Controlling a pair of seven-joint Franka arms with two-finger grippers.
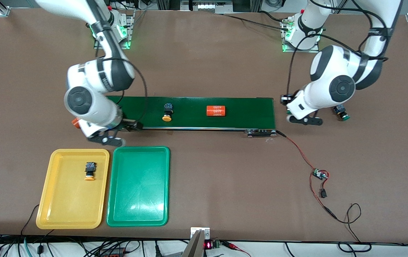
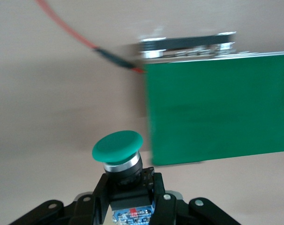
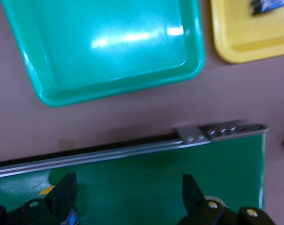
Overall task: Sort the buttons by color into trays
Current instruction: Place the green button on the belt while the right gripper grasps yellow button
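1. Left wrist view only: left tool point(image 2: 130, 199) clamped on body of green-capped button point(image 2: 117, 146), held off the end of the belt point(image 2: 221, 110); in front view button point(image 1: 341, 112) mostly hidden by the arm.
2. Right wrist view only: right tool point(image 3: 125, 192) with fingers wide apart, nothing between, over belt's end toward the right arm's end of the surface.
3. Front view only: yellow-capped button point(image 1: 167, 112) and numbered orange cylinder point(image 1: 215, 111) on belt; second yellow-capped button point(image 1: 90, 171) lying in yellow tray point(image 1: 47, 200).
4. Green tray point(image 1: 138, 210) just beside yellow tray, nearer the front camera than the belt.
5. Broad bare surface point(image 1: 225, 185) between trays and red wire point(image 1: 298, 150).
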